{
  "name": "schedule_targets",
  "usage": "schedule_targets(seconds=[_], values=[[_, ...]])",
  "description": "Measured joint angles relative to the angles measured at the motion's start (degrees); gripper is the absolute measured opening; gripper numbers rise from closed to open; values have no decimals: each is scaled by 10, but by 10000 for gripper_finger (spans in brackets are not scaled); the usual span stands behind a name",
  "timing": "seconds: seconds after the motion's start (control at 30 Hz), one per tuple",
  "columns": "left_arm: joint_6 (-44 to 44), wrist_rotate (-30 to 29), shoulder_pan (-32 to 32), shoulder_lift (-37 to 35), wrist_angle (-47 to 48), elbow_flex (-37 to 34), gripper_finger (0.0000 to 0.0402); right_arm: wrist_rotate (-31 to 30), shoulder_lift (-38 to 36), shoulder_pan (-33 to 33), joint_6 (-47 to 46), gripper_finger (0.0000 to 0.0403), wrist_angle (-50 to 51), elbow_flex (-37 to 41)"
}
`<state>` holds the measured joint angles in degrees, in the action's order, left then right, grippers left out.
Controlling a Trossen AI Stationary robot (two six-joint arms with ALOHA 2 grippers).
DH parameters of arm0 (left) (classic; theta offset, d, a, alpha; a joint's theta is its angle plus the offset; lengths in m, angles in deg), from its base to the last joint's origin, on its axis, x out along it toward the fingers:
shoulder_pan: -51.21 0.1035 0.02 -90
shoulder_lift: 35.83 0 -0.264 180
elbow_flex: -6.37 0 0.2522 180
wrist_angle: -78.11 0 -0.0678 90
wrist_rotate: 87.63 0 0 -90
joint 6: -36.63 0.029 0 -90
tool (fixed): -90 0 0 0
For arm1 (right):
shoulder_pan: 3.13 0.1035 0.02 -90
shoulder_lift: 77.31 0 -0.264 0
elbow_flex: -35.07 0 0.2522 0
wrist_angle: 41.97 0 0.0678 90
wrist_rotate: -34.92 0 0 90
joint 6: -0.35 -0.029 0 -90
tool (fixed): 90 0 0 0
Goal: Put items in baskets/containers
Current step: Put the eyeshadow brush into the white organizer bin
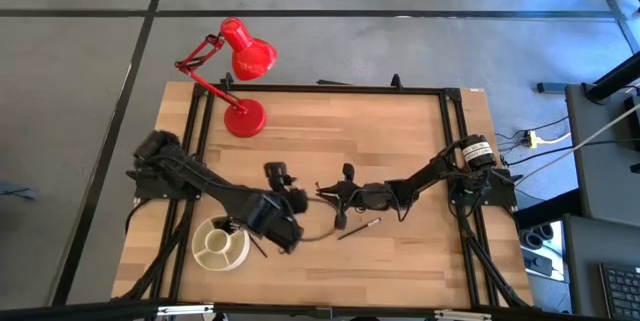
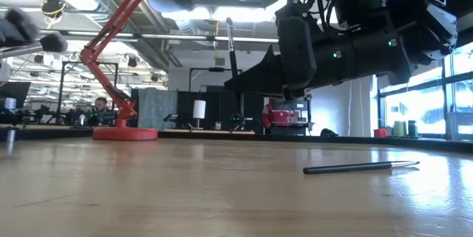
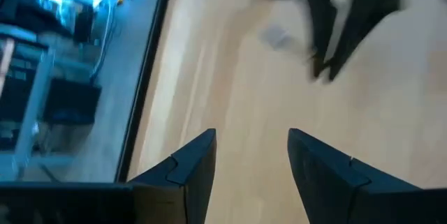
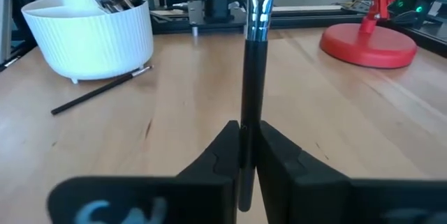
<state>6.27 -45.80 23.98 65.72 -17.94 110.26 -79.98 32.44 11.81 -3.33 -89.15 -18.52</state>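
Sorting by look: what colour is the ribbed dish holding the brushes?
Cream-white dish, clearest in the right wrist view.

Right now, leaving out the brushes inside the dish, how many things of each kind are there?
Brushes: 3, the held brush in the right gripper, two lying brushes on the table
White dish: 1
Red lamp: 1
Total: 5

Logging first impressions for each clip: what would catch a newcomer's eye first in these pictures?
Probably the red lamp at the table's far left corner. Next, the right gripper over the table's middle, shut on a makeup brush standing upright. The left gripper is open, empty, near the white dish, which holds brushes; another brush lies loose on the wood.
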Motion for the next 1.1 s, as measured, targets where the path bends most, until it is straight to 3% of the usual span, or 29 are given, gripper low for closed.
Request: schedule_targets(seconds=[0.1, 0.2, 0.43, 0.57, 0.83, 1.1], values=[[-42, 6, 12, -60, -22, -75, 173, 0, 0, 0, 11, 30, 0, 0], [-46, 33, 26, -131, -144, -163, 171, 0, 0, 0, 14, 32, 0, 0], [107, 147, 60, -230, -714, -393, 169, -16, 0, 0, 10, 31, 0, 0], [139, 167, 76, -226, -895, -475, 169, -16, 0, 0, 3, 35, 0, 0], [138, 122, 101, -222, -916, -506, 169, -15, 0, 0, -11, 34, 0, 0], [146, 196, 122, -219, -931, -506, 169, -15, 0, -5, -31, 39, 0, 0]])
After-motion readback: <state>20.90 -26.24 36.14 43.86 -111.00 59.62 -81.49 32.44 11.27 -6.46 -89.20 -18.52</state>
